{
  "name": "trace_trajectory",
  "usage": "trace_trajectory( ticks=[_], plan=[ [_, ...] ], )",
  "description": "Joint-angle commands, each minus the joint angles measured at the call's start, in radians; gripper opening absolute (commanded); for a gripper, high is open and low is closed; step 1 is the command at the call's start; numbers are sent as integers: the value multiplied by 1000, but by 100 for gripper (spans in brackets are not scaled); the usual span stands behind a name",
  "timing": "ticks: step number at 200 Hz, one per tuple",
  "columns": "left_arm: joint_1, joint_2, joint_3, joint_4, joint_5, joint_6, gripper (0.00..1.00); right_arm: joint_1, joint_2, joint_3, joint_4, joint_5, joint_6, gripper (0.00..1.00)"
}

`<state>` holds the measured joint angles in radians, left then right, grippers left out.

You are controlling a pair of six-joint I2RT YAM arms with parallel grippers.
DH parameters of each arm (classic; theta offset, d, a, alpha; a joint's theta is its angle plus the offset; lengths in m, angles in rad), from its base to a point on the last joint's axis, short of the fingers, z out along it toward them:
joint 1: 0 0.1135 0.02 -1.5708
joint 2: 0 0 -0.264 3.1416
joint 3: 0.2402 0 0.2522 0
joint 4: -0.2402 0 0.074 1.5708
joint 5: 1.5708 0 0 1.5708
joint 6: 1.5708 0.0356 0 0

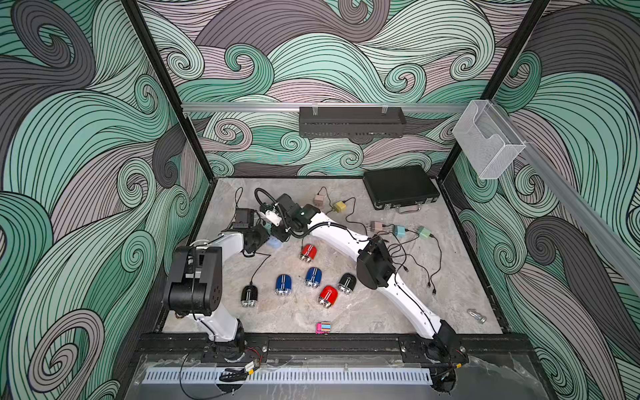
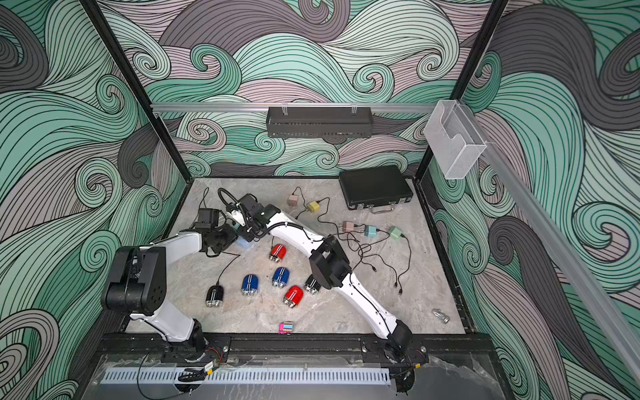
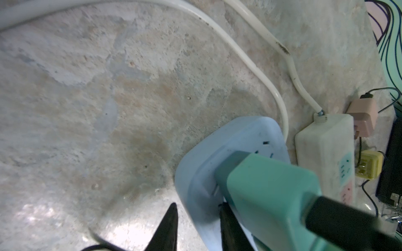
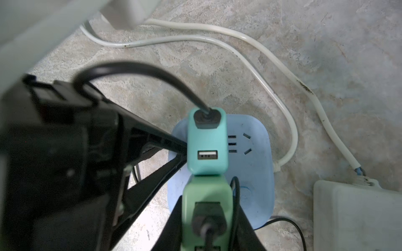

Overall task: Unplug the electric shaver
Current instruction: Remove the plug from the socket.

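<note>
Pale-blue power strip [image 4: 250, 156] lies toward the left edge of the marble table [image 1: 381, 311], the left gripper [image 3: 198, 205] part open at its rim. The right gripper [image 4: 207, 217] clasps a green adapter [image 4: 206, 189] over it. The corded black shaver [image 1: 249, 295] rests front-left with open marble around it. At the back, the black case [image 1: 400, 187] is closed.

You saw only a corner of the blue power strip [image 1: 275, 243] in both top views. Green charger [image 4: 206, 195] ran blurred off the right wrist view.
</note>
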<state>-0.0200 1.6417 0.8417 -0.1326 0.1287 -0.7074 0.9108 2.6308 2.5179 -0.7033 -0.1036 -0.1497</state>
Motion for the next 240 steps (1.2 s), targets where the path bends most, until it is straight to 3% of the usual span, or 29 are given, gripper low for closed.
trace_trajectory(
  ticks=[1,48,90,152,240],
  plan=[
    [6,61,-41,-95,-31,5,32,8,-68,-20,32,33,-36,21],
    [4,40,-32,-101,-18,11,32,7,-146,-93,41,61,-17,21],
    [-3,37,-2,-119,-6,32,32,6,-290,-290,145,57,11,21],
    [-15,16,11,-135,2,34,33,0,-420,-439,197,95,27,21],
    [-29,-72,9,-165,-19,48,34,-34,-737,-725,339,229,101,20]
  ],
)
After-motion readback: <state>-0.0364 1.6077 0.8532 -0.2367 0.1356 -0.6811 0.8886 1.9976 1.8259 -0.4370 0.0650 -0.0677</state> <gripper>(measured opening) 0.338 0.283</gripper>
